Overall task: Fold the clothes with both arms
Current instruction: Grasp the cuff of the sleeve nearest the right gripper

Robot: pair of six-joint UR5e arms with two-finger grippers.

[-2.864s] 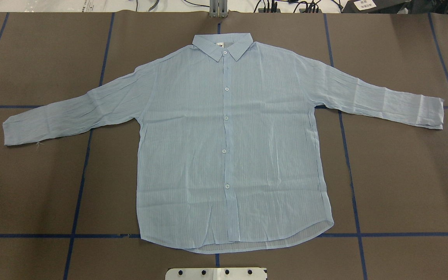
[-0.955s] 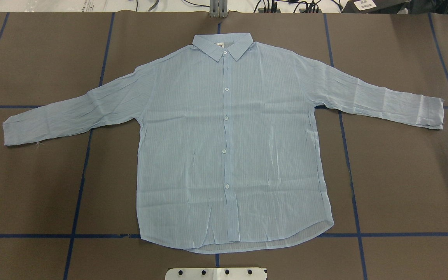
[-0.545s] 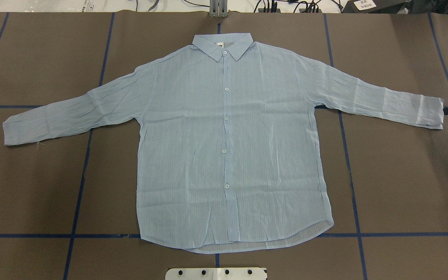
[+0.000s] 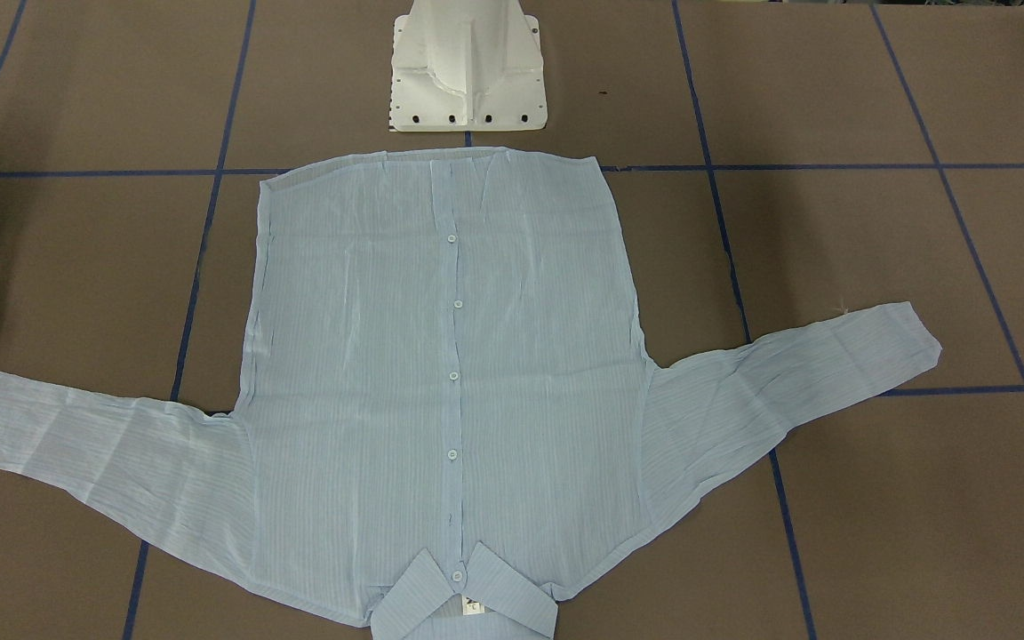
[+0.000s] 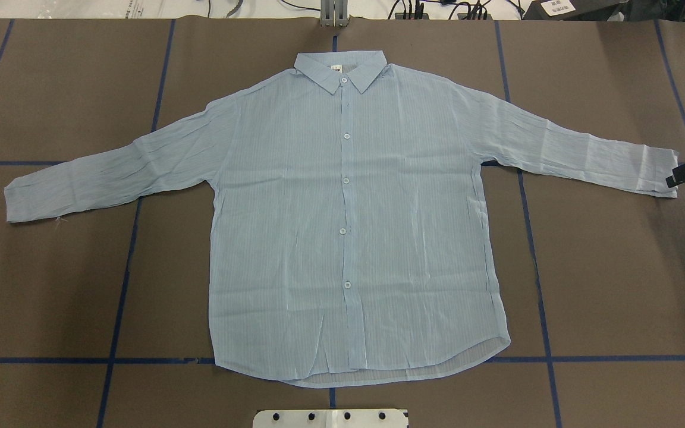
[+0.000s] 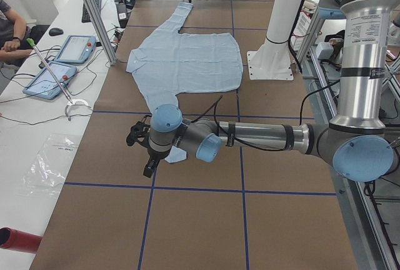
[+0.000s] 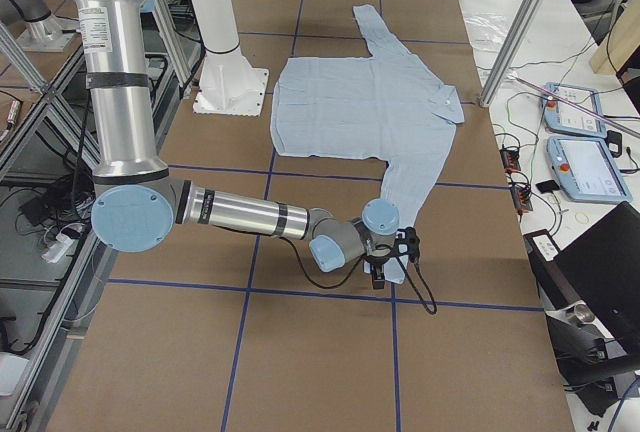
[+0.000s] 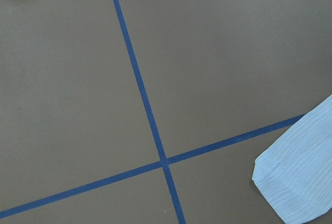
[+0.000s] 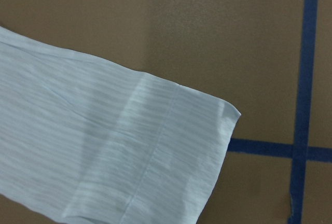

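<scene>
**Across the worktop's middle: shirt spread flat, one arm at each cuff**

At the centre of the brown worktop (image 5: pixel 51 285) the shirt (image 5: pixel 414 238) lies flat, front up and buttoned. Its collar (image 5: pixel 341 66) points to the far edge and its hem to the robot's edge, just short of the white pedestal base (image 5: pixel 330 418). One sleeve stretches toward the left end and the other toward the right end. Blue tape lines (image 5: pixel 122 267) rule the worktop into a grid.

Right arm (image 7: pixel 240 214): reaches low along the worktop toward the right end. The right fingers (image 5: pixel 678 177) sit at the end of the right cuff (image 5: pixel 657 172), toward its near corner. Only a black tip enters the overhead view, so contact with the cloth cannot be told, but the fingers are spread wide open. In the right wrist view the cuff (image 9: pixel 129 151) lies flat beside a tape crossing.

Left arm (image 6: pixel 262 135): held well above the worktop toward the left end. The left fingers (image 6: pixel 149 169) point down just beside the left cuff (image 6: pixel 178 155). They show from the side alone, spread wide open. In the left wrist view the cuff (image 8: pixel 298 172) lies near a tape crossing.
</scene>
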